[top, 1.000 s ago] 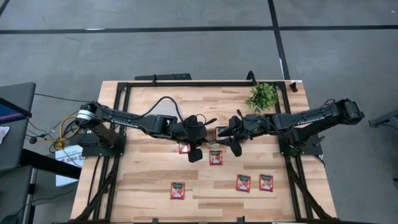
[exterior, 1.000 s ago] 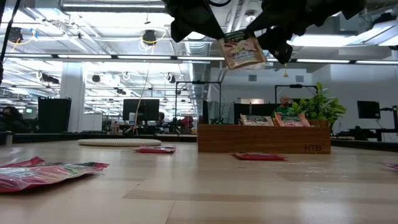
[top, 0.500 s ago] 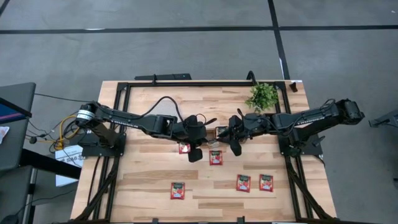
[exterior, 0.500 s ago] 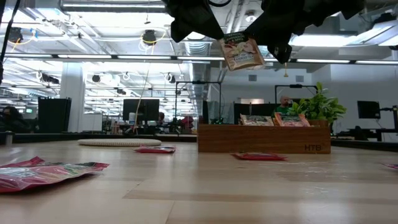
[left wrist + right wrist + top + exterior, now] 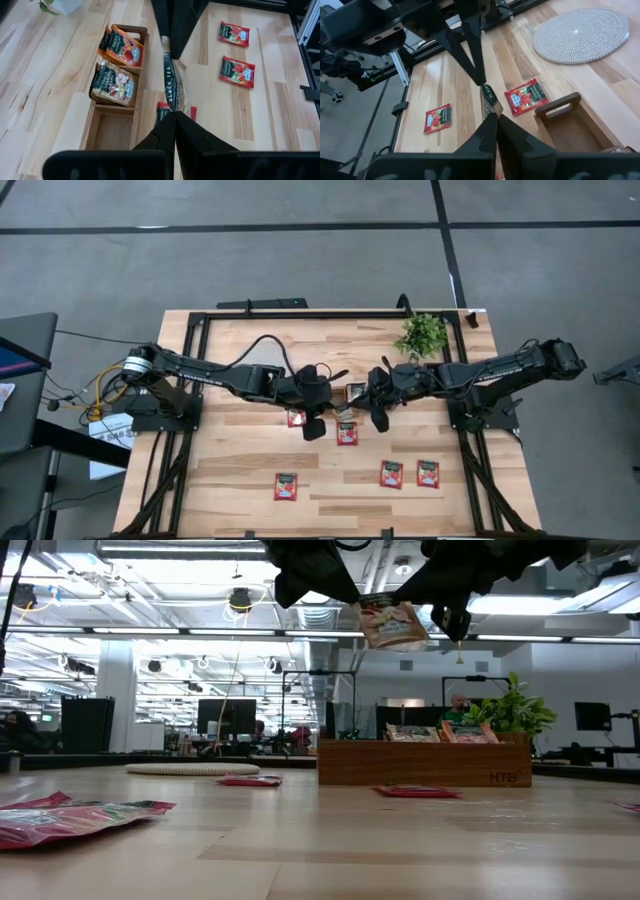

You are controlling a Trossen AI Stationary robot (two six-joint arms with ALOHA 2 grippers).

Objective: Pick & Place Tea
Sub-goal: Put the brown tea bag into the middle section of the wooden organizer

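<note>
Both arms reach from their own sides toward the middle of the worktop (image 5: 240,480), almost level, and their tips meet above it. The left pincer (image 5: 172,114) is closed on one edge of a pale tea sachet (image 5: 393,622), and the right pincer (image 5: 492,116) is closed on the opposite edge of the same sachet, so it hangs in the air between the two, held edge-on and a little tilted. In the low view the sachet is clearly above the wooden tray (image 5: 424,762) and does not touch it. The tray lies on the worktop just under the meeting point; in the left wrist view one end compartment holds red-orange sachets (image 5: 121,46), the middle one holds pale sachets (image 5: 114,84), and the compartment at the other end shows only its wooden bottom. More red sachets lie flat on the worktop: one under the left arm's tip (image 5: 296,418), one just beside it (image 5: 347,433), and three nearer the front edge (image 5: 286,486), two of them close together. A round woven disc (image 5: 582,33) lies behind the left arm, and a small green plant (image 5: 422,334) stands near the back edge on the right side. The two arms themselves cover most of the tray in the high view.
</note>
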